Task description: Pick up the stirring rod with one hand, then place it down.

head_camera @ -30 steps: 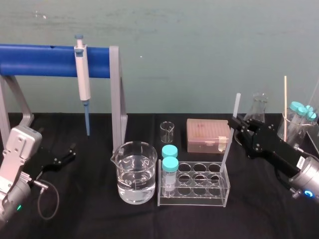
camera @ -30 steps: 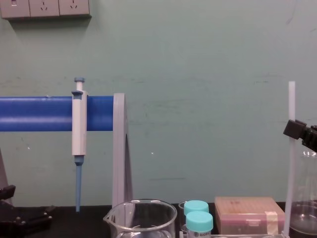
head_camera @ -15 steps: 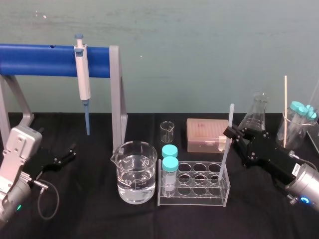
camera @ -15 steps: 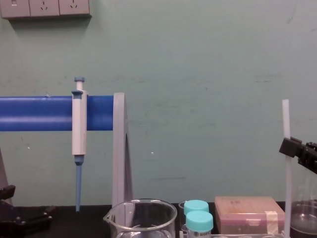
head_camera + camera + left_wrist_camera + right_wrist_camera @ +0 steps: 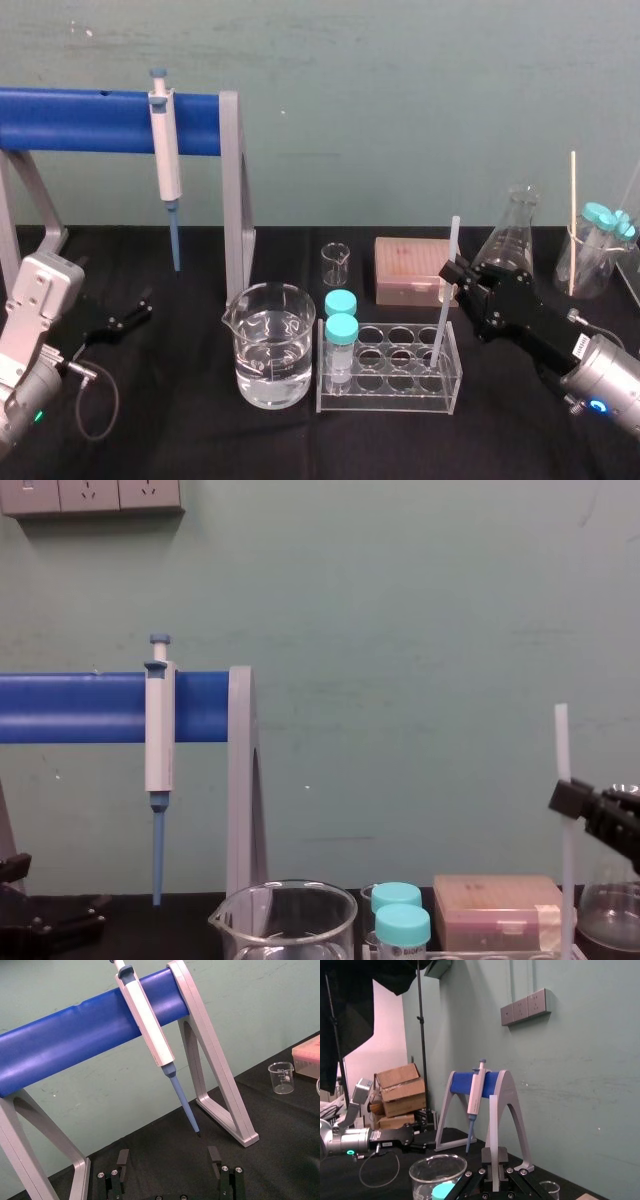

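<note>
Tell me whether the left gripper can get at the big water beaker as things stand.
Probably yes. The left gripper, open, is low at the beaker's left, with bare black cloth between them; the stand's grey leg is just behind that path.

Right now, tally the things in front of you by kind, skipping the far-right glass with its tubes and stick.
Beakers: 2, large beaker and small beaker
Capped tubes: 2
Rack: 1
Rod: 1, held by the right gripper
Pipette: 1
Stand: 1
Box: 1
Flask: 1
Total: 10
Left gripper parked open at the left.
</note>
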Action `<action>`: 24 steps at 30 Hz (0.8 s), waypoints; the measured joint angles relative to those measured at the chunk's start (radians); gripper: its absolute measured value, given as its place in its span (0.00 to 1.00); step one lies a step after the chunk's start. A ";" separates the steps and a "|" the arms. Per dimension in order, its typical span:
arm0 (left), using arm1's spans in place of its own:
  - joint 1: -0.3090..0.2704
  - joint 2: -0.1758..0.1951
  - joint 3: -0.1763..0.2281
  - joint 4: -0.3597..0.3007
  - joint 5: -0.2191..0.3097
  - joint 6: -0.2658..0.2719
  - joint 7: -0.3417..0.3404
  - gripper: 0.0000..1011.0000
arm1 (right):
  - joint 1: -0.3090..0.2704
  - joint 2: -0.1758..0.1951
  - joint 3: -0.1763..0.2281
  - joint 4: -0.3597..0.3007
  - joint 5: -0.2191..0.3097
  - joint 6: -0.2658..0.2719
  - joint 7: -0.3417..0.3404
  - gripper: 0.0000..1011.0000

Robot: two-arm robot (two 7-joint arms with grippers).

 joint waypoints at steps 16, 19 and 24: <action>0.000 0.000 0.000 0.000 0.000 0.000 0.000 0.99 | 0.015 -0.025 -0.022 0.074 -0.060 -0.013 -0.024 0.07; 0.000 0.000 0.000 0.000 0.000 0.000 0.000 0.99 | 0.016 -0.031 -0.022 0.086 -0.065 -0.014 -0.029 0.07; 0.000 0.000 0.000 0.000 0.000 0.000 0.000 0.99 | 0.017 -0.037 -0.020 0.098 -0.071 -0.014 -0.034 0.07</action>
